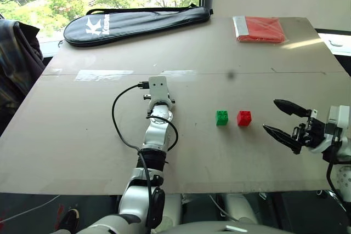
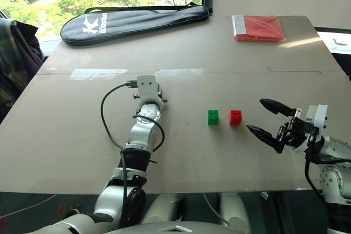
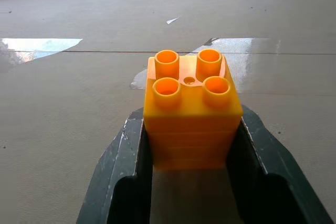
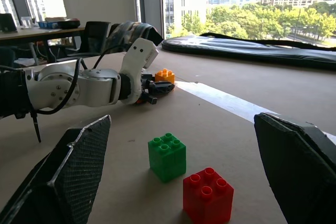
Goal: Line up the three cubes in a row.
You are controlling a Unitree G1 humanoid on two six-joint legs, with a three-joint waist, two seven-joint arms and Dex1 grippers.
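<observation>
Cubes: the yellow cube (image 3: 190, 113) sits on the table (image 1: 82, 135) between my left gripper's (image 3: 190, 182) two fingers, which are pressed against its sides, out on the left half of the board and well apart from the other two. Green cube (image 1: 222, 117) and red cube (image 1: 244, 118) stand just beside each other, a small gap between, near the middle-right. My right gripper (image 1: 281, 120) hangs spread wide and empty just right of the red cube; a black racket bag (image 1: 137, 23) and a flat red packet (image 1: 260, 28) lie along the far edge.
</observation>
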